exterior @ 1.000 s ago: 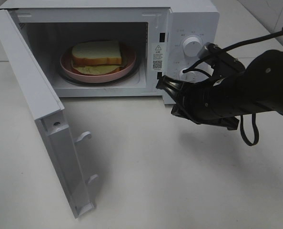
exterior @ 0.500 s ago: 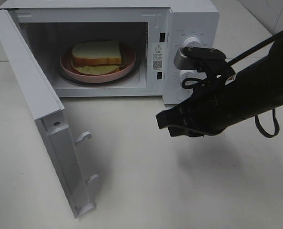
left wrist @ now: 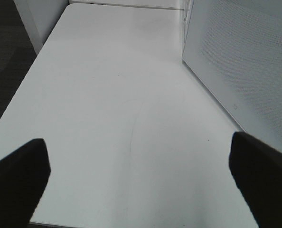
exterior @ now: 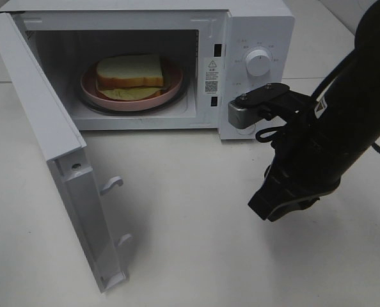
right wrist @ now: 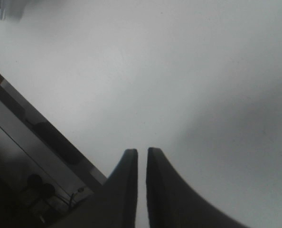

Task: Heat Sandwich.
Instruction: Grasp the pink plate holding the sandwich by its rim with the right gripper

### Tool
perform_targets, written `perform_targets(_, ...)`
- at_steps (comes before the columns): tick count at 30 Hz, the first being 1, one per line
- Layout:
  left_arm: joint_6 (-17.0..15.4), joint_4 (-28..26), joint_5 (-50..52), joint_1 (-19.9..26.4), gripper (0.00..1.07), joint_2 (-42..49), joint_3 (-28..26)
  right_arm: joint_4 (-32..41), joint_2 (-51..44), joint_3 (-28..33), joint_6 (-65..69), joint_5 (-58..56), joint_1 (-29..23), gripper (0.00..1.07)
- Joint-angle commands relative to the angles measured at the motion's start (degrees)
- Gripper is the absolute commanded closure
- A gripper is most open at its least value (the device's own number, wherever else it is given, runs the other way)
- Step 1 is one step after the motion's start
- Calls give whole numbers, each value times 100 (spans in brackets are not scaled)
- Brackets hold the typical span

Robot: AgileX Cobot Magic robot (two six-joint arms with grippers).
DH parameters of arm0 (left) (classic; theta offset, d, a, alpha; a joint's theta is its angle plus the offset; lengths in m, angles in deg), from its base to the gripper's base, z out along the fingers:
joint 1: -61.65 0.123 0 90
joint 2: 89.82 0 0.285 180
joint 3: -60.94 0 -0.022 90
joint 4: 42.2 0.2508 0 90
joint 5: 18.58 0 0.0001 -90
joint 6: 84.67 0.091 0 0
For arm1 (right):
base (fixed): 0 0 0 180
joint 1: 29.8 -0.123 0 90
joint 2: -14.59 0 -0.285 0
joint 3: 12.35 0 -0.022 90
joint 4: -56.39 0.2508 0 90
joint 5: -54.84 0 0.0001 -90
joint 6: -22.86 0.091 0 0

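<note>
Your sandwich (exterior: 130, 71) is sitting on the pink plate (exterior: 91, 89) inside the microwave (exterior: 260, 25). Its door (exterior: 55, 147) is hanging wide open, so heating is likely waiting on closing it. Your right pincer (right wrist: 142, 151) is hovering over the bench (exterior: 196, 243), fingers almost pressed together and pinching nothing. Your left pincer (left wrist: 137, 142) is standing spread wide near the door's outer face, seemingly free to push.

- High cam hangs out front, looking down wide on the counter (exterior: 196, 256) and microwave (exterior: 260, 19).
- Left wrist cam peers low along the counter past the left pincer (left wrist: 137, 152).
- Right wrist cam stares down close over the right pincer (right wrist: 142, 159).
- All share the counter.
</note>
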Motion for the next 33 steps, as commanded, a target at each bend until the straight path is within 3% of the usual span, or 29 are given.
perform_targets(1, 0, -29, 80, 29, 9, 92, 11, -212, -52, -149, -80, -315, 0, 96)
perform_targets(7, 0, -29, 80, 29, 9, 92, 11, -573, -52, -464, -120, -676, 0, 92)
perform_targets(11, 0, -29, 80, 29, 9, 92, 11, -802, -52, -596, -304, -745, 0, 84)
perform_targets(14, 0, -29, 80, 29, 9, 92, 11, -1100, -52, -596, -848, -745, 0, 68)
perform_targets(16, 0, -29, 80, 29, 9, 92, 11, -1140, -52, -596, -1003, -745, 0, 65)
perform_targets(18, 0, -29, 80, 29, 9, 92, 11, -1295, -52, -596, -1364, -745, -6, 51)
perform_targets(20, 0, -29, 80, 29, 9, 92, 11, -1341, -52, -596, -1438, -722, -6, 47)
perform_targets(23, 0, -29, 80, 29, 9, 92, 11, -1467, -52, -596, -1547, -607, -6, 29)
perform_targets(26, 0, -29, 80, 29, 9, 92, 11, -1513, -52, -596, -1558, -584, -6, 19)
perform_targets(33, 0, -29, 80, 29, 9, 92, 11, -1518, -40, -596, -2212, -544, -6, 20)
